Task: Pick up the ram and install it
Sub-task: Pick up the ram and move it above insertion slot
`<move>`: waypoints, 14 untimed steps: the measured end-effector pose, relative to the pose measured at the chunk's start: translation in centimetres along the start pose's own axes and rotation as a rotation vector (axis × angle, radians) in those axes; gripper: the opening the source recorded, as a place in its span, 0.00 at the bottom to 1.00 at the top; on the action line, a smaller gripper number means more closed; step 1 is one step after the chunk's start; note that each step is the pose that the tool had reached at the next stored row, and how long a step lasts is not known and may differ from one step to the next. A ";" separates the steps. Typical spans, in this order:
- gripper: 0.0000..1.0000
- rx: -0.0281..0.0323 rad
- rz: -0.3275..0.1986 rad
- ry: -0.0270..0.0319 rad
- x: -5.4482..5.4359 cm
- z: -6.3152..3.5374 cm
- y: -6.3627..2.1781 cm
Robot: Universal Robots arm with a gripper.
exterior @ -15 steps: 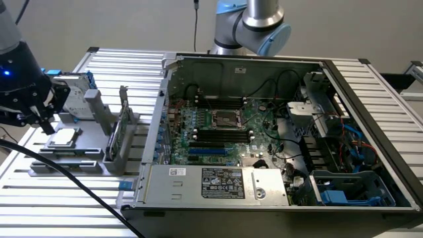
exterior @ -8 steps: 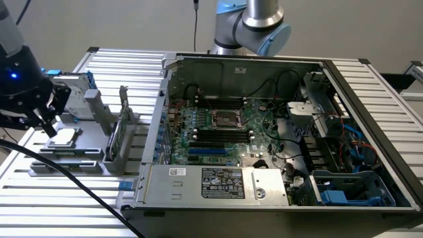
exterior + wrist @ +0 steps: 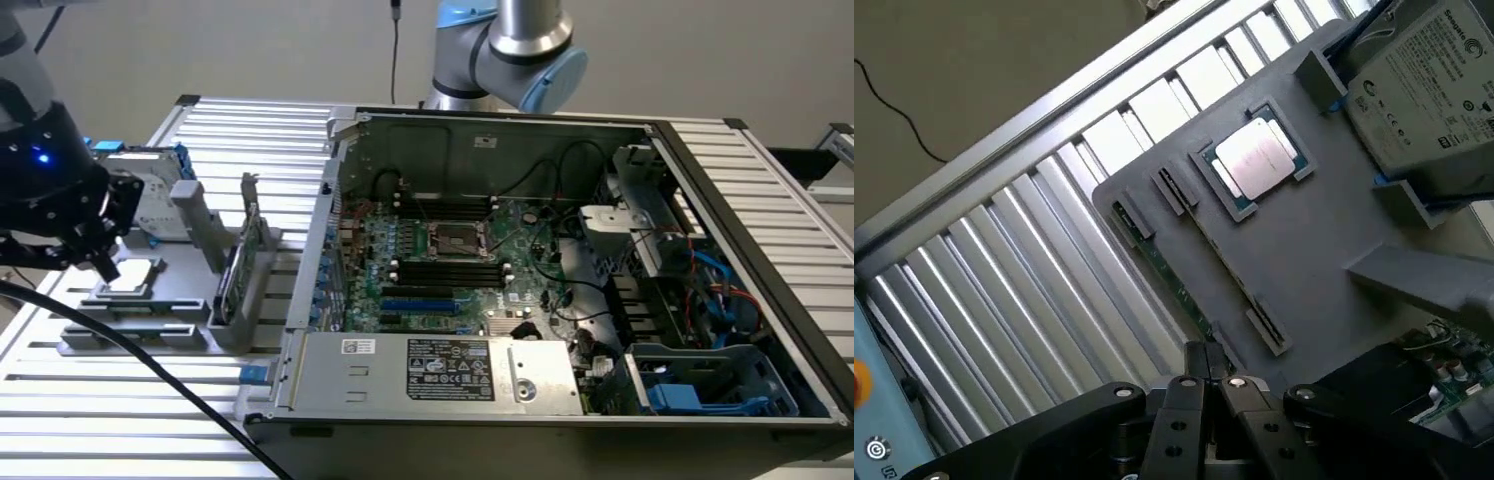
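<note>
Gripper (image 3: 102, 265) (image 3: 1206, 358): fingers pressed together, nothing between them. It hangs over the grey holder (image 3: 174, 325) (image 3: 1304, 250) at the exterior view's left.

Ram (image 3: 232, 270) (image 3: 1166, 272): we find it standing on edge in a slot along the holder's side, the side toward the exterior camera. It is not gripped. In the wrist view the fingertips sit by one end of the ram; they do not touch it but hover above.

Chip (image 3: 134, 284) (image 3: 1256, 160): flat in its pocket, just behind the ram.

Drive (image 3: 140, 185) (image 3: 1424, 70): at the holder's far end.

The case lies open to the exterior view's right, its board (image 3: 441, 260) exposed, well apart from the gripper.
</note>
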State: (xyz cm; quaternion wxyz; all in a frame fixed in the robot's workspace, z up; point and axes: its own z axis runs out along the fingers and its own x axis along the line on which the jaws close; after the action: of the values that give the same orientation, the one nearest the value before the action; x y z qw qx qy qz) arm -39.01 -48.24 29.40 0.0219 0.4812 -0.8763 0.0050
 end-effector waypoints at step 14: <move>0.11 0.0189 -0.255 -0.0017 -0.1 1.35 -0.02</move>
State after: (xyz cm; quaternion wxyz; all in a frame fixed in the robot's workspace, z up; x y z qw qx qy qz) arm -39.01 -48.24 28.06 0.0170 0.5888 -0.8081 0.0100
